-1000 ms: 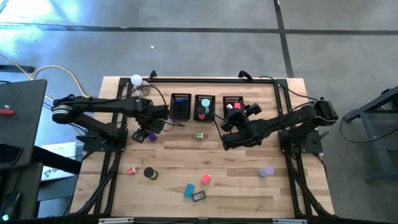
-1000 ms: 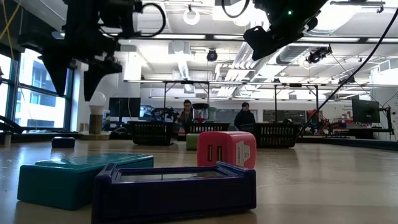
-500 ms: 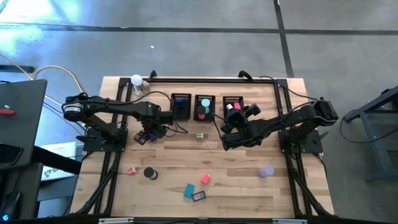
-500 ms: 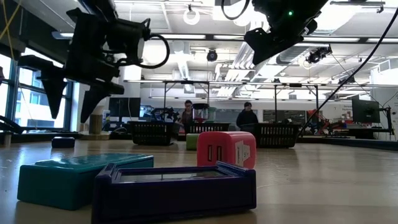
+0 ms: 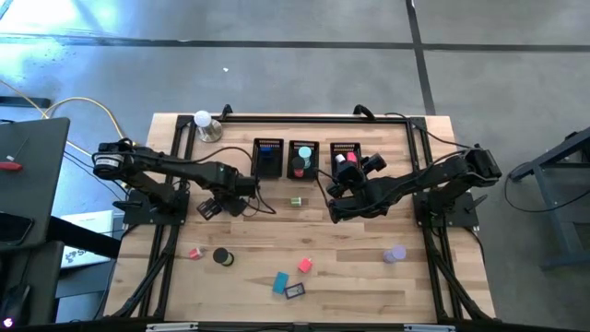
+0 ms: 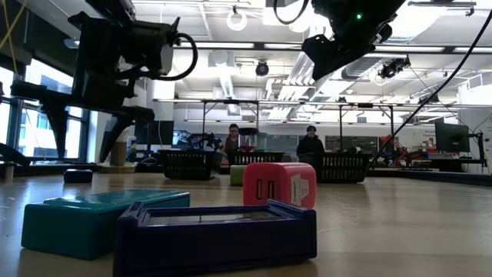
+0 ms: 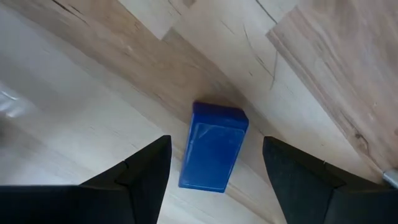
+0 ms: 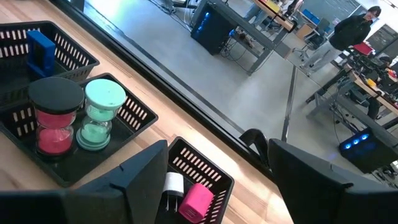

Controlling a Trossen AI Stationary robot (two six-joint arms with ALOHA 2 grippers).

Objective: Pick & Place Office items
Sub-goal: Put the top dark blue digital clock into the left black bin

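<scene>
Hovering my left gripper (image 7: 214, 180) over the blue block (image 7: 213, 146), jaws spread and empty; the block lies flat on the wooden table (image 7: 323, 56) between the fingertips (untouched). My right gripper (image 8: 217, 180) hangs open and empty above the mesh bins (image 8: 93, 134).
</scene>
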